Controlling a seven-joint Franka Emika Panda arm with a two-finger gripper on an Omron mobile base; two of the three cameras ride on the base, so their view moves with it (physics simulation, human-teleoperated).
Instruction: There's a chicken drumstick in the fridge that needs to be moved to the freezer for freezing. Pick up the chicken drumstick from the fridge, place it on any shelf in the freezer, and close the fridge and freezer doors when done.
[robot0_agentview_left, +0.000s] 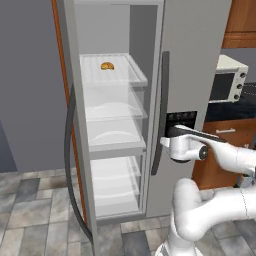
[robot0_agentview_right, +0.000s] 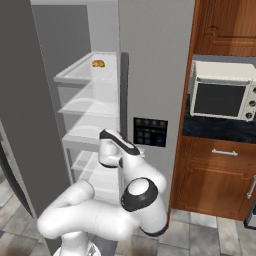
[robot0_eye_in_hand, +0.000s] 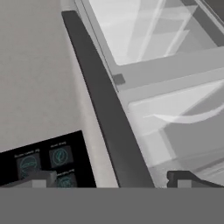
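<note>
The gripper (robot0_eye_in_hand: 109, 180) stands with its jaws wide and empty, one finger either side of the dark bar handle (robot0_eye_in_hand: 105, 109) of the closed door with the black dispenser panel (robot0_eye_in_hand: 43, 162). Beyond the handle the other compartment (robot0_agentview_left: 112, 135) stands open, its door (robot0_agentview_left: 75, 125) swung out. On its top shelf (robot0_agentview_left: 112, 70), well above the jaws, lies one golden-orange bun-like item (robot0_agentview_left: 107, 65). I cannot tell where the chicken drumstick is.
</note>
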